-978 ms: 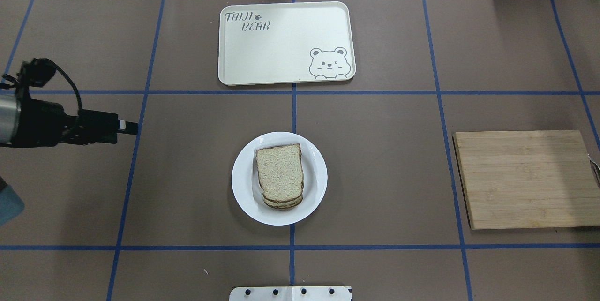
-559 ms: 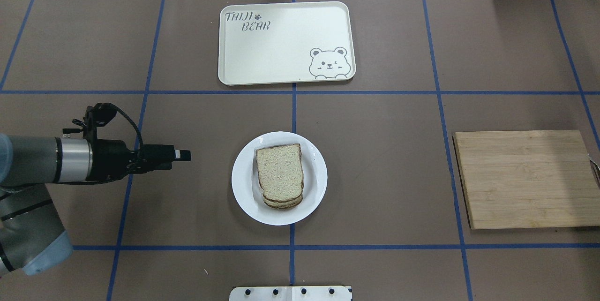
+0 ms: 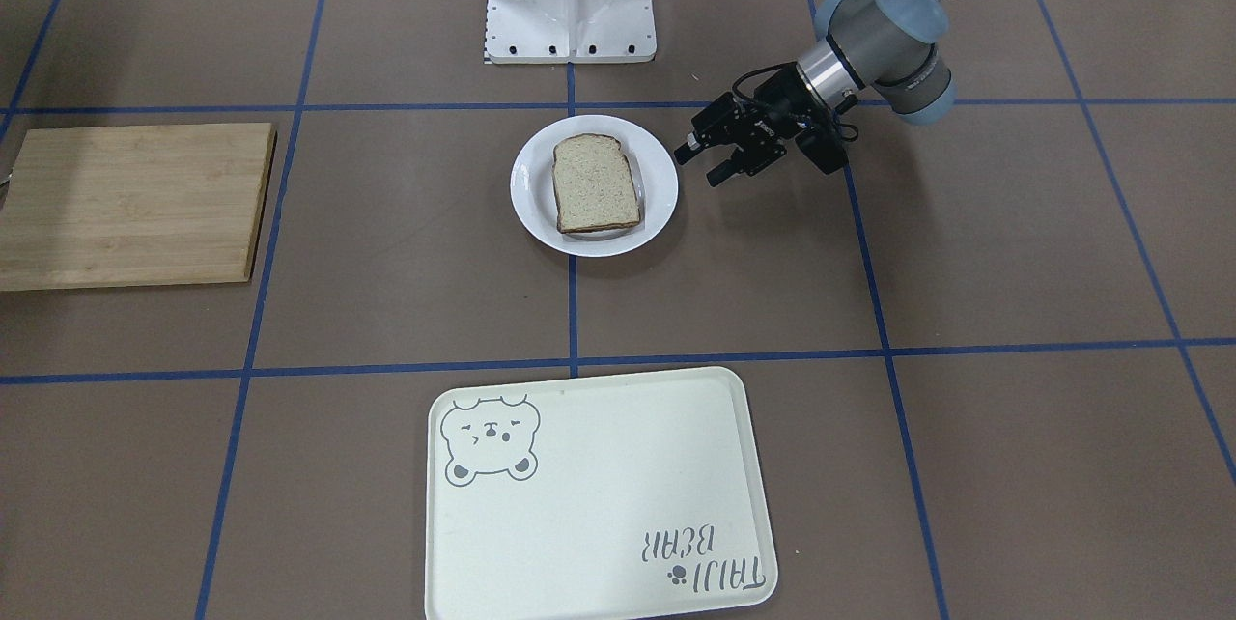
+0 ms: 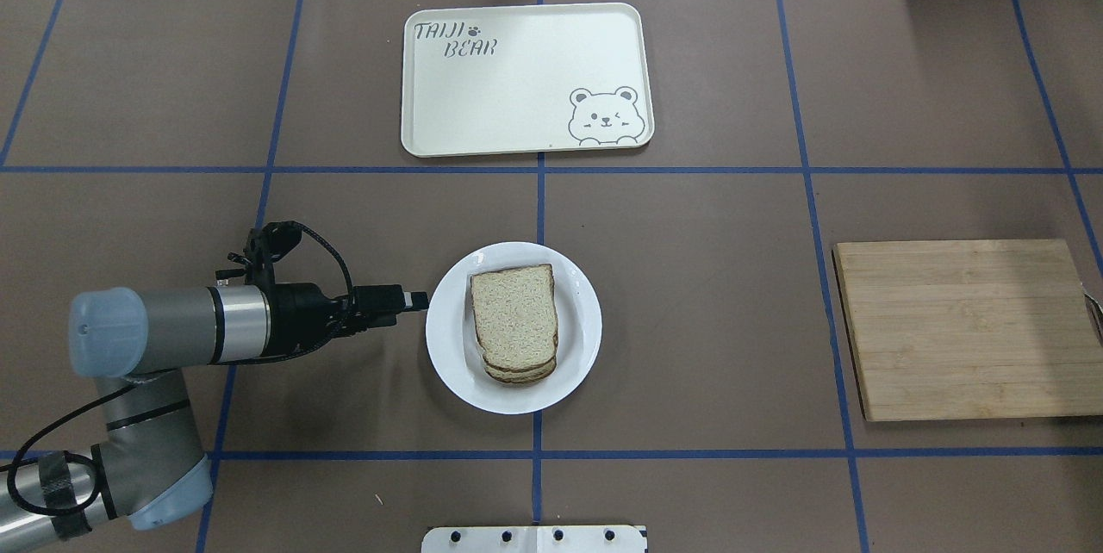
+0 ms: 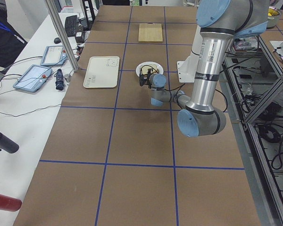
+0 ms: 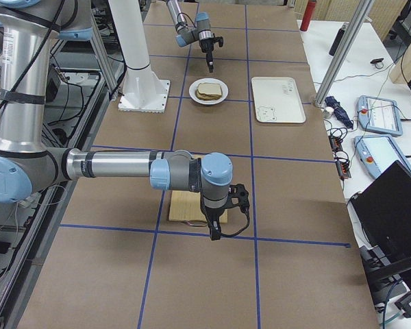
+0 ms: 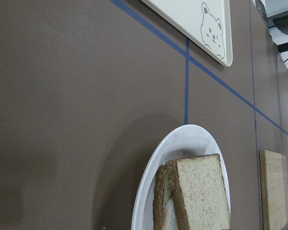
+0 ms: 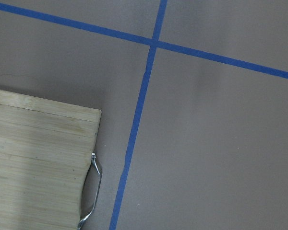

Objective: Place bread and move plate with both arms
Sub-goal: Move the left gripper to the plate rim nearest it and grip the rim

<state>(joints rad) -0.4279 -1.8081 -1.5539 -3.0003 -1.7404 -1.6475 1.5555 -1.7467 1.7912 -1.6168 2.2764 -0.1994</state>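
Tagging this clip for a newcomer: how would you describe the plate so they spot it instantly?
On the brown table, find the blue tape line running down the middle; the plate sits on it, nearer the robot than the cream bear tray. It is the only round thing: glossy white, with bread stacked on it.

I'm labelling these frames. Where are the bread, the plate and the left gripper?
bread (image 4: 514, 316): overhead view, middle of the top slice.
plate (image 4: 443, 338): overhead view, bare left rim.
left gripper (image 3: 696, 169): front-facing view, midway between its fingertips.

A brown paper-covered table (image 4: 689, 320) gridded with blue tape (image 4: 540, 200); a white side bench (image 5: 19, 122) holds tablets (image 5: 32, 77).
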